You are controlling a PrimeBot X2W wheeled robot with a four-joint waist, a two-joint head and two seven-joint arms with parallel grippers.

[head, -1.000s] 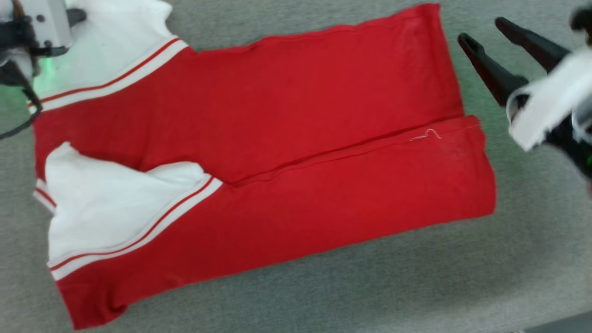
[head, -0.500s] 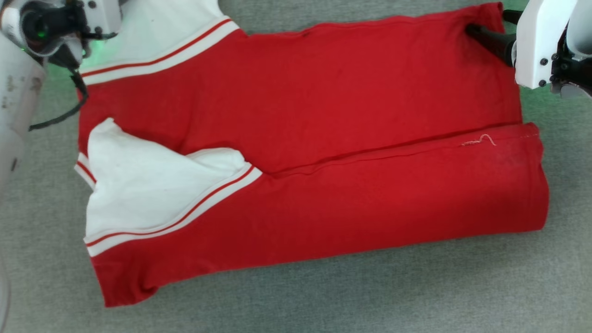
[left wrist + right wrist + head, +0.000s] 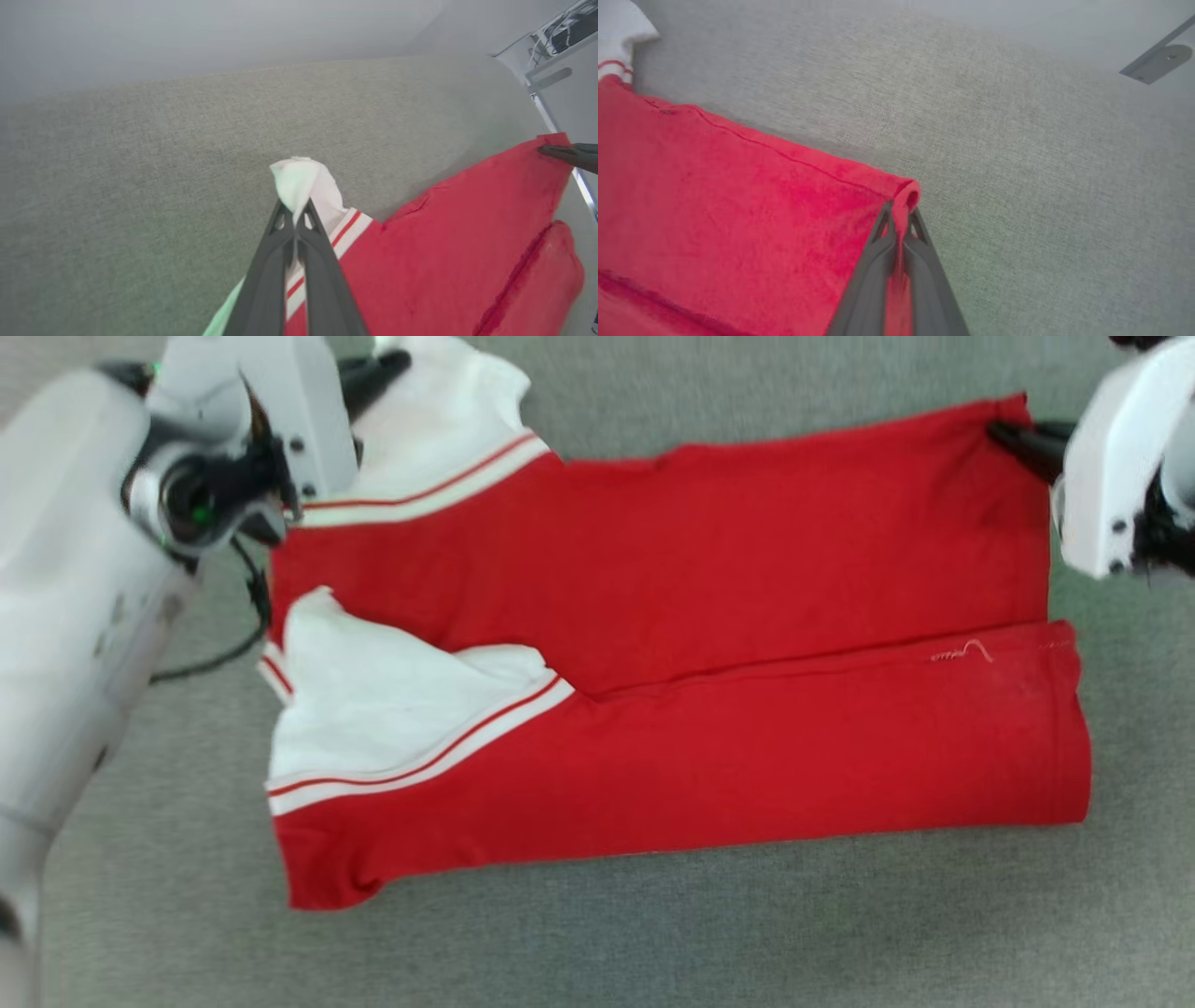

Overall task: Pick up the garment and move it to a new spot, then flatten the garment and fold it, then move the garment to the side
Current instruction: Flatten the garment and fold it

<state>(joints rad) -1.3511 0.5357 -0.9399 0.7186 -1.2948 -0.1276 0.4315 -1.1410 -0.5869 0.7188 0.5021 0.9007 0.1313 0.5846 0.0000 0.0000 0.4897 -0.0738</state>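
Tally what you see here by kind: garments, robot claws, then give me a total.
garment: 1
claws: 2, the left claw and the right claw, each shut on the garment
Total: 3

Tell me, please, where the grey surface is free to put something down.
Free: the wide grey surface band nearest the robot, along the garment's folded edge, and the band beyond its far edge. Crowded: the far corners, where the left end effector grips the white sleeve, the right end effector the red hem.
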